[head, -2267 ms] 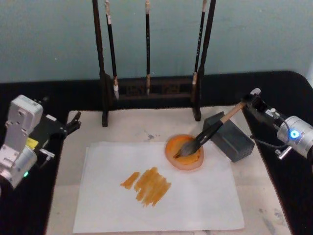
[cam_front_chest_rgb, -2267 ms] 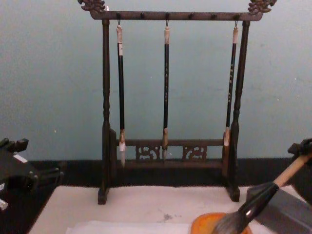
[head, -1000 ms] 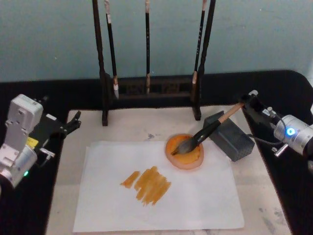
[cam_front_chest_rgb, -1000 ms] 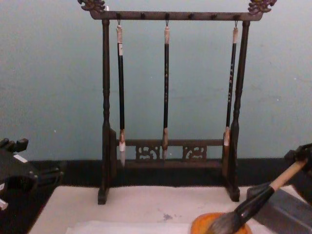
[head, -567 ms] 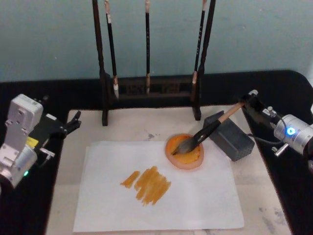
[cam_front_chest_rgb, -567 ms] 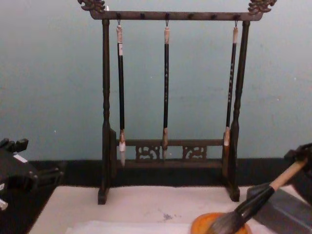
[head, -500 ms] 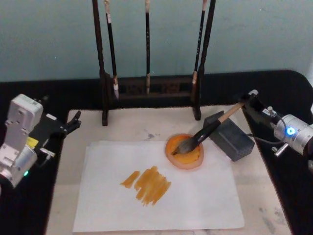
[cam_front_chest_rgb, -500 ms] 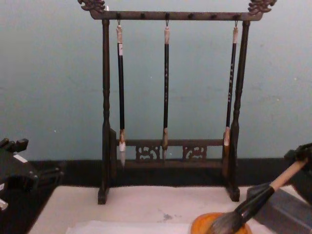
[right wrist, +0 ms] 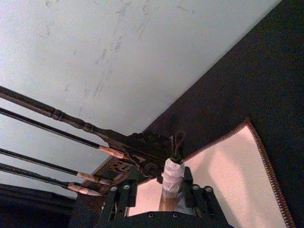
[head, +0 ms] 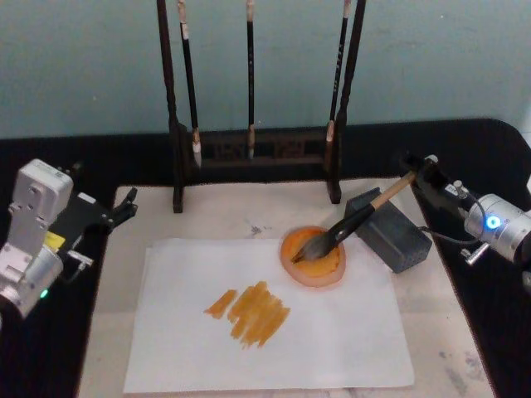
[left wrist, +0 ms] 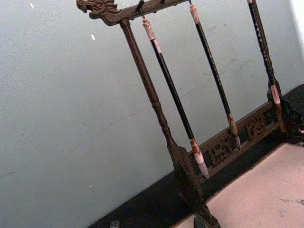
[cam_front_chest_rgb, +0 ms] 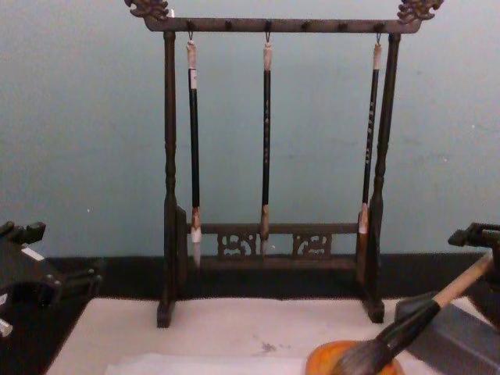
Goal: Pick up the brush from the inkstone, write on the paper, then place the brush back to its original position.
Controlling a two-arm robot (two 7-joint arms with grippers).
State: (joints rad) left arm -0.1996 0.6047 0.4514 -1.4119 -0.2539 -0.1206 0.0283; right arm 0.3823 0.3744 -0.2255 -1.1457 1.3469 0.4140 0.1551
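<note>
Starting at the far left: left gripper (head: 126,207) parked over the black table (head: 124,162), just beside the cream mat (head: 220,220) and pointing toward it; fully open.

Moving right: white paper (head: 332,340) lying flat on the mat, marked left of centre with a patch of orange strokes (head: 249,311). Behind the paper, at the mat's far edge, a dark wooden rack (head: 249,153) with three thin brushes (head: 250,83) hanging from its top bar.

Further right: orange dish (head: 330,278) sitting at the paper's far edge. Brush (head: 353,222) lying tilted, bristles down in the dish, shaft propped on the grey block (head: 402,240) just right of the dish, tan handle rising toward the right.

At the right: right gripper (head: 421,170) placed around the brush's whitish end, jaws spread apart and not clamping. Seen from the right wrist, the capped end standing between the fingers (right wrist: 118,199).
</note>
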